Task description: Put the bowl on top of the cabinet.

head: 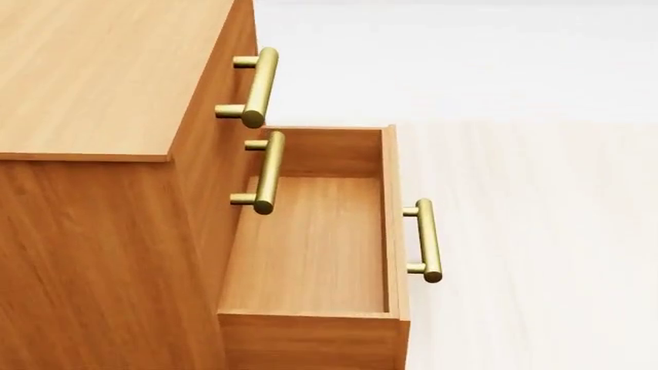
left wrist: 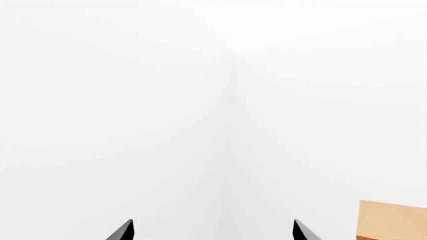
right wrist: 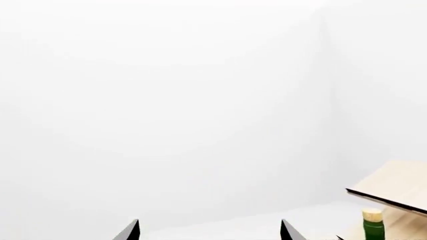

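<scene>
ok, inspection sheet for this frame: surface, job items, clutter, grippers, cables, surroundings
Surface: cabinet top shows bare wood in the head view; nothing seen on the part in view.
Job's things: bowl not seen in any view. Cabinet has one drawer pulled open, nothing seen inside; brass handles on the fronts.
Clutter: pale wooden rack with a green bottle under it, right wrist view only.
Grippers: left gripper and right gripper both open, fingertips spread, nothing between them; both face white walls.
Cables: nothing seen.
Surroundings: white walls, pale tabletop beside the cabinet.
</scene>
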Robot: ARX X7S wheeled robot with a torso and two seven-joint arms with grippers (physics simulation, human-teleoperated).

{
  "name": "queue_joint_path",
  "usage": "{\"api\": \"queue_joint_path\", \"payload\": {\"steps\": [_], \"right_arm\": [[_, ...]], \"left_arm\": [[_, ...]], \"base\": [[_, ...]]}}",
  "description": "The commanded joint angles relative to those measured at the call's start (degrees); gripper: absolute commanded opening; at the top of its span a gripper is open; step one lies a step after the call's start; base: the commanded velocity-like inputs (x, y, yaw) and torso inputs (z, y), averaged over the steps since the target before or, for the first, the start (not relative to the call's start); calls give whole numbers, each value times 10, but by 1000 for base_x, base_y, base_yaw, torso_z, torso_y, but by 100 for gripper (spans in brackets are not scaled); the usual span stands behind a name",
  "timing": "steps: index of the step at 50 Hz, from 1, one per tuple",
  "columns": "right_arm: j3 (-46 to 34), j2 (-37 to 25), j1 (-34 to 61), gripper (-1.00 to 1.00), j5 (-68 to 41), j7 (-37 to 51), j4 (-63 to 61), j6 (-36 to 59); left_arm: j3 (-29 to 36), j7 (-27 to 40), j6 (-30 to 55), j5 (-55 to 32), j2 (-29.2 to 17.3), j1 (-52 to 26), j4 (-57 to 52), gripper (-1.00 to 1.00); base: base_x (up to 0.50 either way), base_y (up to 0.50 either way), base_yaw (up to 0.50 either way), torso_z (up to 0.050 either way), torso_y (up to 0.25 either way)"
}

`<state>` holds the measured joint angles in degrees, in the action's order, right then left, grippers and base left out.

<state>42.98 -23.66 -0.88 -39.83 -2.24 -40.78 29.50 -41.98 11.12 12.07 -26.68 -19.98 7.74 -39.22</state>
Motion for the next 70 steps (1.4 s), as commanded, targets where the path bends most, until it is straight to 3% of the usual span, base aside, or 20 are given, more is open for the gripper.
{"api": "queue_joint_path", "payload": {"steps": [1,8,17,23,35,44,51,70], "right_arm": [[-8,-5,0,100,1,4,0,6],[-39,-65,11,100,15,1,6,48],[-7,-191,108,100,-103,8,85,175],[-17,-245,81,100,-116,-65,115,195],[-41,-293,12,100,-122,-139,149,240],[-31,-341,-20,100,-172,-146,181,348],[-41,-366,-62,100,-143,-177,195,346],[-93,-388,-43,100,-160,-177,268,386]], "left_arm": [[2,1,0,0,-1,1,0,100],[8,0,-2,3,-1,1,1,100],[12,-1,-3,5,-2,2,2,100],[13,-2,-5,6,-2,2,4,100],[14,-3,-9,8,-1,4,9,100],[16,-2,-9,8,-2,4,9,100],[16,-2,-10,7,-2,5,11,100],[14,-1,-11,0,-1,6,12,100]], "base": [[500,0,0,0,0],[223,0,0,0,0],[0,0,0,0,0],[0,0,0,0,0],[0,0,0,0,0],[0,0,0,0,0],[0,0,0,0,0],[0,0,0,0,0]]}}
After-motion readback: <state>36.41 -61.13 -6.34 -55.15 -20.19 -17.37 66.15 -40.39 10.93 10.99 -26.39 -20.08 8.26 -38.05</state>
